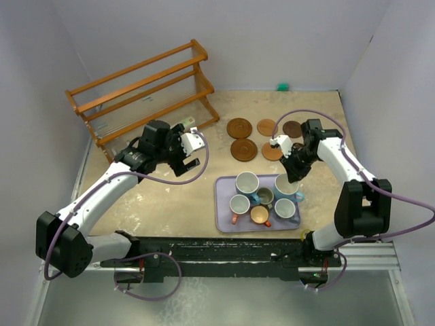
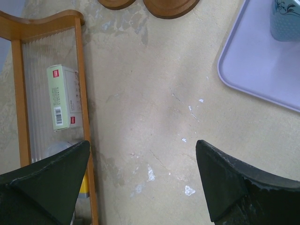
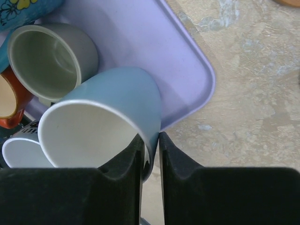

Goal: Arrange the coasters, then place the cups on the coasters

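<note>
right wrist shows my right gripper (image 3: 151, 140) clamped on the rim of the tilted blue cup (image 3: 112, 89) at a corner of the lavender tray (image 3: 187, 56), and i fear so thin a pinch may slip.

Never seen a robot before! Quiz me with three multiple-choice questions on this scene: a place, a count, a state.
1. Where do the coasters lie? A on the table beyond the tray; B inside the tray; C on top of the cups.
2. How many cups are there? A two; B four; C six.
3. The right tool is: A wide open; B pinching a blue cup by its rim; C holding a coaster.
Answers: A, they lie on bare table; C, the overhead view shows six; B, its fingers clamp the rim.
</note>
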Tool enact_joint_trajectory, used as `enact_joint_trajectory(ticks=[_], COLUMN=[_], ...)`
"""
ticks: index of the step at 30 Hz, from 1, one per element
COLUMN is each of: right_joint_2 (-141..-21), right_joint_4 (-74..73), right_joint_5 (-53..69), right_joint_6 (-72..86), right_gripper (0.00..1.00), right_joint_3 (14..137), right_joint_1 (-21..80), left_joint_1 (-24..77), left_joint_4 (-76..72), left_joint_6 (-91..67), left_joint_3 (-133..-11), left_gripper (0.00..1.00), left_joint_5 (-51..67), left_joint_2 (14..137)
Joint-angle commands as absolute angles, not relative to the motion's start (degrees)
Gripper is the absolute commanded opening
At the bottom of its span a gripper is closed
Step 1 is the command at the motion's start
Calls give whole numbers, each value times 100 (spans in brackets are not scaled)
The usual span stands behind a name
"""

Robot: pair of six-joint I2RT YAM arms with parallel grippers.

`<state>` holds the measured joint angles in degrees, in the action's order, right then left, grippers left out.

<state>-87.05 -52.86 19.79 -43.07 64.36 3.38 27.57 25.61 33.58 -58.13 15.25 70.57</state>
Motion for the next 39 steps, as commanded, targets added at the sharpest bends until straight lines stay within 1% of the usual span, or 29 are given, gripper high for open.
enact_joint_trajectory(ticks=[1,7,12,16,20,25,29,36,39], right_joint_2=[-8437,-8126,-7826,-7831,-7909,-8036,-8329,-8419,-8332], right_joint_4=[-5272,-5431,-5438,-5155,-4478,-3488,-3246,-2429,-2123], right_joint_5=[1850,1804,1652,1684,1658,1107,582,81,-469], right_joint_6=[-4175,-4043,-3701,-2901,-1892,-832,-196,891,1143], right_gripper=[16,6,0,0,0,0,0,0,0], right_joint_3=[6487,6821,7509,8256,8793,9123,9441,9148,8930], right_joint_1=[369,369,369,369,389,539,666,738,863], left_joint_1=[2819,2838,2894,2988,3112,3169,3345,3950,4172], left_joint_4=[2272,2238,2213,2251,2211,1876,1814,1912,2012], left_joint_6=[3281,3257,2930,2369,1627,905,486,-21,-468], left_joint_3=[-5805,-5937,-6401,-7044,-7863,-8771,-9500,-10514,-10955], left_gripper=[91,91,91,91,88,87,84,82,82], left_joint_5=[1688,1695,1703,1740,1670,1559,1391,698,286], left_joint_2=[6914,7053,7379,7717,8177,8806,9326,10146,10436])
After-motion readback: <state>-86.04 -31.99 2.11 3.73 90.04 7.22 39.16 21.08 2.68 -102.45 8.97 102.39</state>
